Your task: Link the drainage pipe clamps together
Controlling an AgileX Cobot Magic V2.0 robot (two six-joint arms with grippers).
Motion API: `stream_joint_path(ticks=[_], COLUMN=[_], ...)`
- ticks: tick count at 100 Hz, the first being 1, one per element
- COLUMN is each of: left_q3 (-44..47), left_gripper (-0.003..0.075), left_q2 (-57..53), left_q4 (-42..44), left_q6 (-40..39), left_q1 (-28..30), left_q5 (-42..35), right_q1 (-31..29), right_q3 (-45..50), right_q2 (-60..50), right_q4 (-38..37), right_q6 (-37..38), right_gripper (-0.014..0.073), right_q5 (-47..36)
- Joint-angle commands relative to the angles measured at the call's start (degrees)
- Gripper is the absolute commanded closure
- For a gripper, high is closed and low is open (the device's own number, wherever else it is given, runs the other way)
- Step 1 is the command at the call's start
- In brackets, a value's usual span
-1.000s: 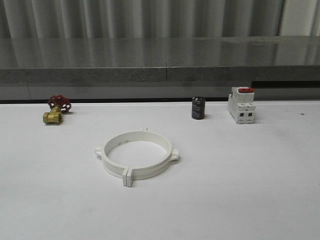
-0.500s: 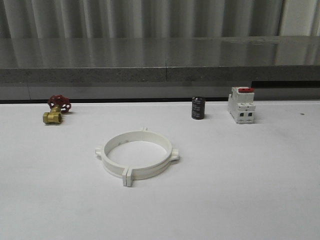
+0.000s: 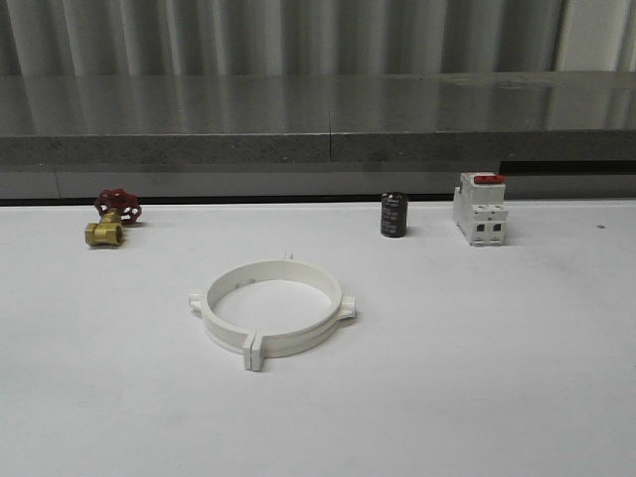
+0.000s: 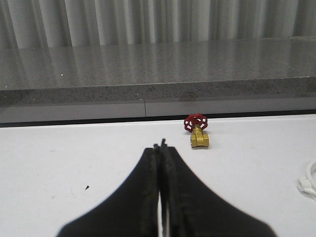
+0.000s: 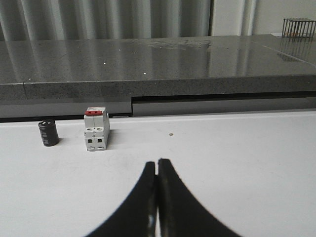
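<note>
The pipe clamps [image 3: 271, 308] lie joined as one ring mid-table. Both the left gripper [image 4: 160, 146] and right gripper [image 5: 157, 162] are pressed together, well apart from it.

Our left gripper [image 4: 161, 146] has two black fingers [image 4: 148, 197] that flare broad at the base and taper in smooth curves to thin tips. Our right gripper [image 5: 157, 162] matches: black, matte, curved fingers [image 5: 170, 207] narrowing to slim points.

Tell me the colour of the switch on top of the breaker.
Red, atop the white breaker; the front view shows it best.
</note>
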Motion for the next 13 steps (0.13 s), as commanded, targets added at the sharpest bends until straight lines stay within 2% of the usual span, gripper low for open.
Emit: stream_joint_path(ticks=[1, 13], left_q3=[2.0, 2.0], left_gripper=[0.074, 0.074], left_q2=[-1.8, -1.8], left_q4=[-0.4, -0.4], left_q6=[-0.5, -0.5], left_q1=[0.1, 0.1], left_q5=[-4.9, -4.9], right_q1=[-0.2, -0.2], right_q3=[-0.9, -0.9], right_q2=[-1.1, -1.1], right_q4=[-0.5, -0.5], right_q6=[-0.5, -0.5], right_gripper=[0.0662, 0.0662], right_q5=[-5.0, -5.0])
